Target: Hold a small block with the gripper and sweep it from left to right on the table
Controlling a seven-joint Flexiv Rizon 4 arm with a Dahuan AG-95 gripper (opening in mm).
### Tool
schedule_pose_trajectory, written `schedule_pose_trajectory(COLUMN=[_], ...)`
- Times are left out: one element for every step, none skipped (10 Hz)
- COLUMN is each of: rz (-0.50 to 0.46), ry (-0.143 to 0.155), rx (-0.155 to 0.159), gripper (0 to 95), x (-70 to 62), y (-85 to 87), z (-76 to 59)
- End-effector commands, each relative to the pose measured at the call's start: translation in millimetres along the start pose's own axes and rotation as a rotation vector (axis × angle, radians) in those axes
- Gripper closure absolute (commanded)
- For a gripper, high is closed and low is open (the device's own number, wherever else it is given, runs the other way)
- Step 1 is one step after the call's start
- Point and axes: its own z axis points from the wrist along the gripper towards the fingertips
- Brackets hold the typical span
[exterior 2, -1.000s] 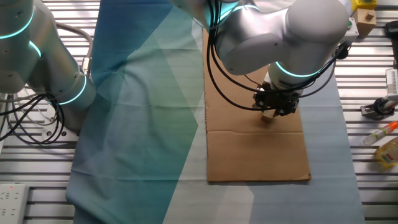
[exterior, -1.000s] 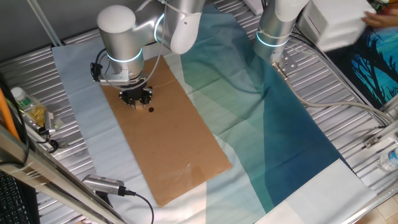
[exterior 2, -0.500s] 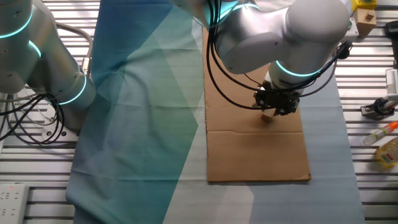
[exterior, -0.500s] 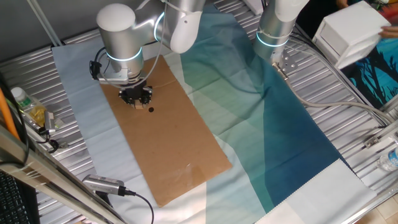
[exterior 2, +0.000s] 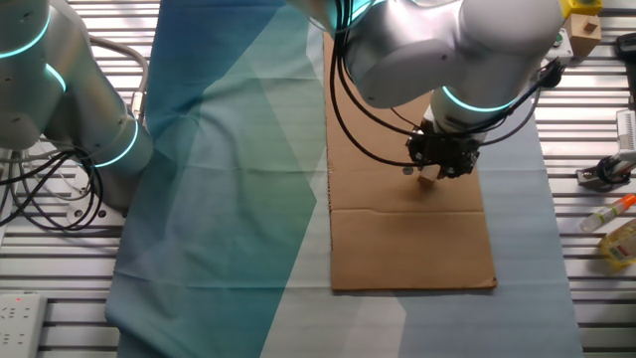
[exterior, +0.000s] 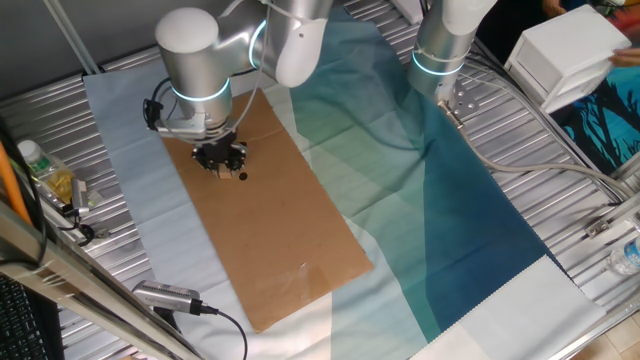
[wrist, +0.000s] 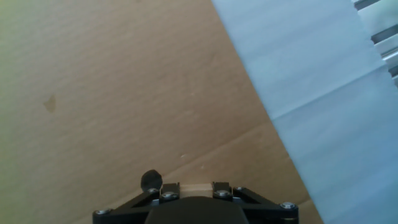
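Over the cardboard: the small black two-finger gripper point(exterior 2: 443, 165) has shifted a little along the long brown cardboard sheet point(exterior: 290, 240) on the ribbed silver metal table point(exterior: 560, 210) in the last second.
Block: the tiny light-tan wooden cube point(exterior 2: 427, 179) sits between the fingertips, on the cardboard, beside the small black dot point(wrist: 151, 180).
Grip: fingers pinch the cube.
Meaning: the sweep looks under way, early, with most of the sheet ahead.
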Motion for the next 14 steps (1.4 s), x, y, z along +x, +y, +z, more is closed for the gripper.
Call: schedule_pose_trajectory(rz=[0.033,0.048,0.064,0.082,0.114,0.141,0.184,0.224,0.267,0.288,0.314,0.337,0.354,0.37], ry=[-0.001,-0.001,0.002,0.002,0.004,0.006,0.006,0.007,0.011,0.011,0.009,0.007,0.003,-0.001], rx=[0.0,-0.003,-0.005,-0.007,-0.007,-0.007,-0.008,-0.008,-0.007,-0.008,-0.009,-0.01,-0.013,-0.016], gripper=[95.0,95.0,95.0,95.0,95.0,95.0,95.0,95.0,95.0,95.0,95.0,95.0,95.0,95.0], x=[-7.1,-11.2,-15.6,-19.7,-26.4,-31.8,-39.9,-47.4,-56.8,-62.0,-68.2,-73.5,-77.0,-79.7], y=[7.2,9.6,12.3,14.5,18.4,21.7,26.9,32.3,39.5,43.8,49.1,53.9,57.2,59.9], z=[-2.9,-6.0,-8.3,-8.8,-8.8,-8.1,-7.3,-7.3,-7.7,-7.5,-6.1,-4.4,-3.3,-2.5])
